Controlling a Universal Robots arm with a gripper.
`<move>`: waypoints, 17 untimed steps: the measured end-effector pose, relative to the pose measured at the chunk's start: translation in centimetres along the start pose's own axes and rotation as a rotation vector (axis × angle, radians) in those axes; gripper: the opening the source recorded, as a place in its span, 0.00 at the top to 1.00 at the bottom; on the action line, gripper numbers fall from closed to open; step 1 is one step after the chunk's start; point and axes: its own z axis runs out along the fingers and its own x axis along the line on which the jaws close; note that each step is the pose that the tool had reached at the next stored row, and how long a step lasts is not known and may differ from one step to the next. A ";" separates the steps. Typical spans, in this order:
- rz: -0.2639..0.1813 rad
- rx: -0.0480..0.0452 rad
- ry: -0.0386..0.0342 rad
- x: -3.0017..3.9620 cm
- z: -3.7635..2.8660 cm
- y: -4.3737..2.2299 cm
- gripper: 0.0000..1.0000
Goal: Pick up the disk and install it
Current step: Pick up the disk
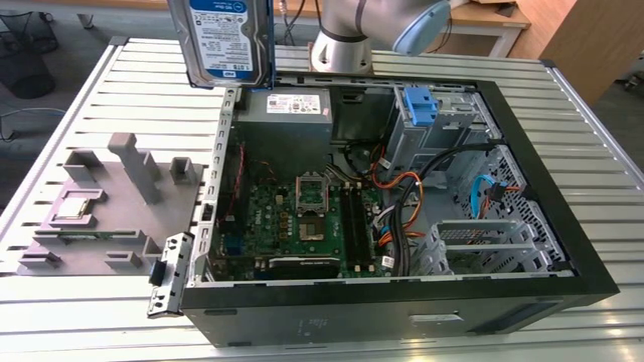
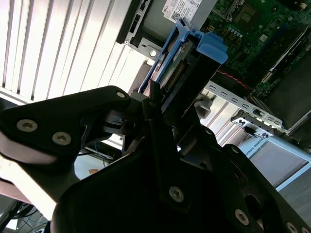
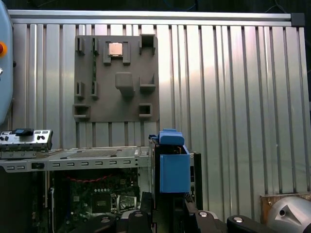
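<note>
Mid-carry, the gripper (image 2: 155, 97) clamps the disk (image 1: 226, 38) high and left of centre in the exterior view; insertion likely needs aligning with the drive bay (image 1: 430, 124).

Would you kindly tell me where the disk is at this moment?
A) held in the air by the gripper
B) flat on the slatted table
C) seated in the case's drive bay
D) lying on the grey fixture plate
A: in the exterior view the disk hangs upright above the rim of the open computer case, and in the first wrist view the gripper is clamped on it.
</note>
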 end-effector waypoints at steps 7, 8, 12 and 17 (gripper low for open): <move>0.000 0.0000 0.0000 -0.01 -0.01 -0.23 0.65; 0.000 0.0000 0.0000 -0.01 -0.01 -0.26 0.65; 0.000 0.0000 0.0001 -0.02 -0.02 -0.40 0.65; 0.000 0.0000 0.0000 -0.04 -0.03 -0.73 0.65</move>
